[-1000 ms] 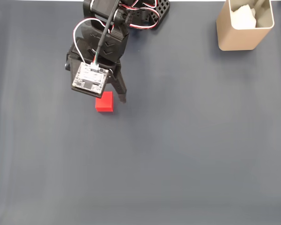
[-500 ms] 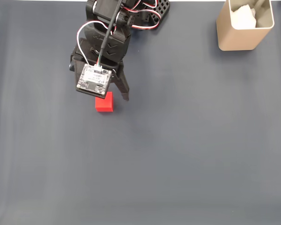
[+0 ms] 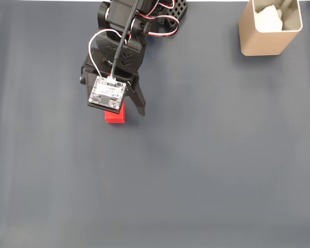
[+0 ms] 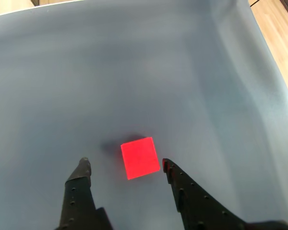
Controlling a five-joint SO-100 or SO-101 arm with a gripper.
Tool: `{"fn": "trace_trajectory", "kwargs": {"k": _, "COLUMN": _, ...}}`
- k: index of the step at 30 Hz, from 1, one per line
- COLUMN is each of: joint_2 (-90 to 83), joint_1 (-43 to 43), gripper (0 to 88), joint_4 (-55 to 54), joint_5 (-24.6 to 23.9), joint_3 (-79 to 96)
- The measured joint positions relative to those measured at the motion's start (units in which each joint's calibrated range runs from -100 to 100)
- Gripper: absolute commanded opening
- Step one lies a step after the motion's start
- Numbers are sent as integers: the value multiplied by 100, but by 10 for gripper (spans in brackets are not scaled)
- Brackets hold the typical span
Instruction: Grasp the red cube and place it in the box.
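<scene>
We find the red cube (image 4: 140, 157) lying on the worktop (image 3: 206, 170), flat on one face. In the wrist view it sits a little below the centre, between the two fingers of the end effector (image 4: 125, 164). In the fixed view the red cube (image 3: 117, 115) is at about 10 o'clock from the centre of the picture, and its upper part is covered by the small circuit board (image 3: 107, 94) on the arm's wrist.

The end effector is spread wide and holds nothing. The cube is not centred in the gap: in the wrist view the right fingertip is just beside the cube's right edge, while the left fingertip is well apart from it.

We think the main risk is this offset. If the fingers come down as they are, the right one may land on the cube's edge or push it sideways. If they close from here, the near finger meets the cube first and may slide or turn it on the smooth surface. The cube also lies slightly rotated against the fingers, so a corner grip is possible.

The box (image 3: 270, 27) stands far away at about 2 o'clock in the fixed view, with something white inside.

The worktop is a plain dark grey-blue sheet with soft folds. At the right edge of the wrist view we see a light wooden floor (image 4: 283, 33).
</scene>
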Motion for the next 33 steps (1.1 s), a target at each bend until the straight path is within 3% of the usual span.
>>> {"fn": "trace_trajectory", "kwargs": {"k": 33, "joint_2": 633, "joint_1": -120, "gripper": 361, "joint_4": -431, "joint_5": -39, "joint_3": -73}}
